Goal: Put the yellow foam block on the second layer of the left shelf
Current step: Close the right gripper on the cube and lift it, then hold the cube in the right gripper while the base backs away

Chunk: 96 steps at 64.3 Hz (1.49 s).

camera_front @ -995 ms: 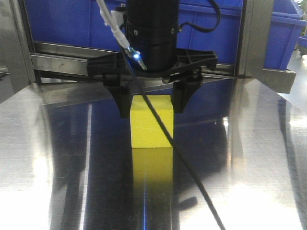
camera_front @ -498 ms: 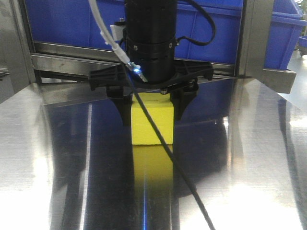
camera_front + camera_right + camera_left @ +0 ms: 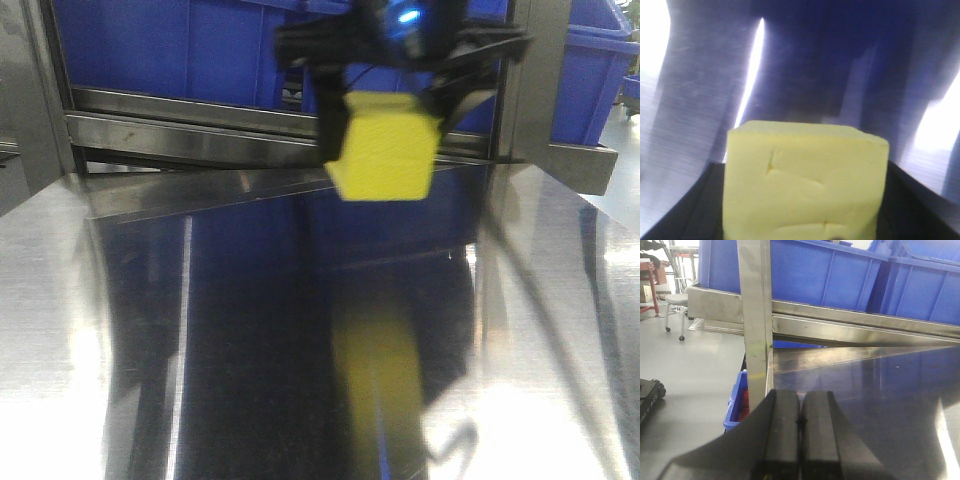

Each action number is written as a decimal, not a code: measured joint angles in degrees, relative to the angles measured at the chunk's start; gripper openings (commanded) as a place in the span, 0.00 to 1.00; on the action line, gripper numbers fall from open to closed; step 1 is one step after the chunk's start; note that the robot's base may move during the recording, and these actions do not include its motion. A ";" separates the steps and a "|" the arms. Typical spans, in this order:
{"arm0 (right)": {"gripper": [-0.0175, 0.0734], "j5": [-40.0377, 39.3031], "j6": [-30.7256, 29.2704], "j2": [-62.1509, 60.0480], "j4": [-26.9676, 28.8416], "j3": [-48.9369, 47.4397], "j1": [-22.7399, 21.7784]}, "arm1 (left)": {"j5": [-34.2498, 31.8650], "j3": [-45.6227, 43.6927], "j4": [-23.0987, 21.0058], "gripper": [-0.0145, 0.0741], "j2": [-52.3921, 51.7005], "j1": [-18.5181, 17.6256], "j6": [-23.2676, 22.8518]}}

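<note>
Yellow foam block (image 3: 385, 150) hangs mid-air above steel table (image 3: 250, 330), in front of blue bins (image 3: 160, 45), motion-blurred. Right gripper (image 3: 392, 125) clamps it: black fingers (image 3: 327, 110) on opposite side faces, jaws one block-width apart. Right wrist view: block (image 3: 805, 180) fills lower frame. Left gripper (image 3: 800, 432) holds nothing, pads touching, shelf post (image 3: 756, 315) ahead.
</note>
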 measured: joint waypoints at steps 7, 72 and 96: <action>0.59 -2.13 -1.97 -7.08 0.24 6.83 -3.86 | 0.00 0.00 0.00 0.32 0.00 0.00 0.00; 0.59 -2.61 -10.50 -81.20 -1.20 50.96 -22.20 | 0.00 0.00 0.00 0.32 0.00 0.00 0.00; 0.59 -11.26 -12.02 -94.03 -7.93 50.96 -22.20 | 0.00 0.00 0.00 0.32 0.00 0.00 0.00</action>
